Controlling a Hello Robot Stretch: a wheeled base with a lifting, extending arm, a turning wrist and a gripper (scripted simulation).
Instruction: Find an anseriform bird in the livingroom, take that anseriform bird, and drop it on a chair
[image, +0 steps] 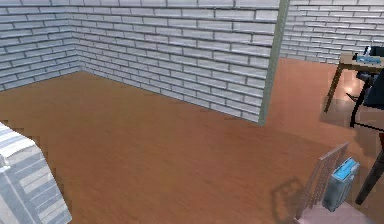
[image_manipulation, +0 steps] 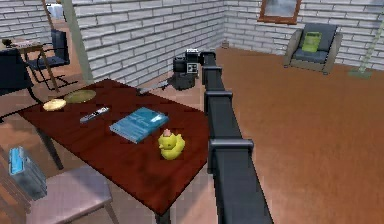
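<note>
On the arm side view I have the duck (image_manipulation: 171, 145), small and yellow, standing upright on the near part of a dark red table (image_manipulation: 100, 140), close to the edge that runs along the arm (image_manipulation: 235, 165). Just beyond it a blue book (image_manipulation: 138, 124) lies flat, near the duck but not touching it. Farther along the table I see a small dark and white oblong (image_manipulation: 93, 115), an olive dish (image_manipulation: 82, 96) and a pale yellow plate (image_manipulation: 55, 104).

The arm reaches out beside the table's right edge, and the gripper (image_manipulation: 175, 76) sits at its far end, by the table's far corner and well apart from the duck. I cannot tell what state the gripper is in, or whether it holds anything.

A chair (image_manipulation: 75, 195) with a pinkish seat stands at the table's near left side, with a blue thing (image_manipulation: 24, 172) at its back. Across the wooden floor (image_manipulation: 300, 130) a grey armchair (image_manipulation: 316, 48) with a green cushion (image_manipulation: 312, 41) stands by the brick wall (image_manipulation: 150, 35), below a window (image_manipulation: 280, 10).

Ahead, the forward view gives me bare floor and white brick walls, with a second table (image: 352, 62) at the upper right.
</note>
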